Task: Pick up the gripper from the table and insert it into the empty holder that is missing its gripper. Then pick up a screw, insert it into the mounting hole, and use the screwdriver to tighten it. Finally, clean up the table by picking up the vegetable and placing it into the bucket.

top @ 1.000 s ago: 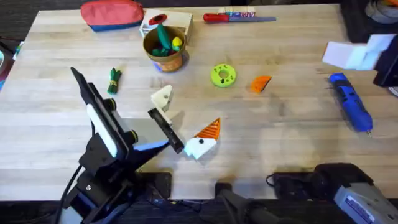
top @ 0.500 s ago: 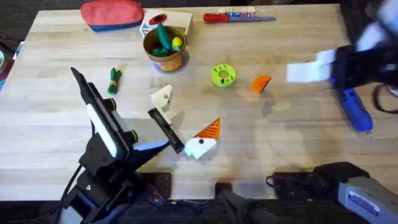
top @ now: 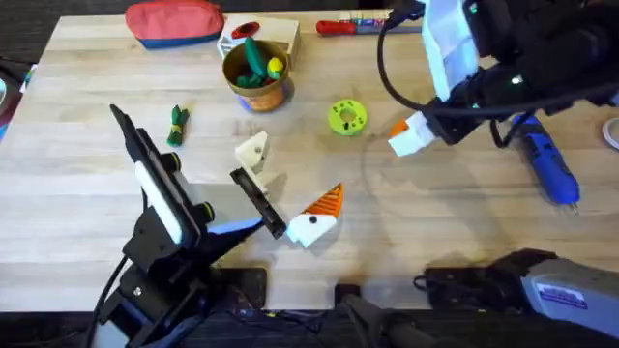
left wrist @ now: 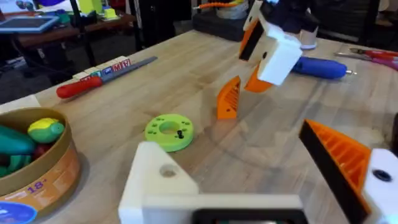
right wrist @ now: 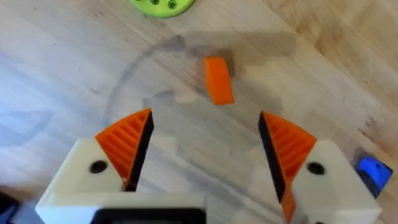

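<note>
The orange gripper (right wrist: 217, 79) lies on the table beside the green disc (top: 347, 117). It also shows in the left wrist view (left wrist: 229, 98). My right gripper (right wrist: 205, 134) hovers open just above it, both orange pads spread wide, and is seen from overhead (top: 406, 135). My left gripper (top: 290, 179) rests open on the table. One side of it is the cream empty holder (top: 251, 152), the other has an orange tip. The blue screwdriver (top: 546, 159) lies at the right. The dark-green vegetable (top: 177, 124) lies at the left. The copper bucket (top: 256, 72) holds toys.
The green disc (left wrist: 169, 129) holds a small dark screw (left wrist: 180, 132). A red-handled file (top: 363, 26) lies at the far edge, a red pouch (top: 174, 21) at the far left. A pale wooden box (top: 280, 34) stands behind the bucket.
My right arm swung in from the right edge, leftward and down, and now hangs over the orange gripper. The left arm and the table's objects have not moved.
</note>
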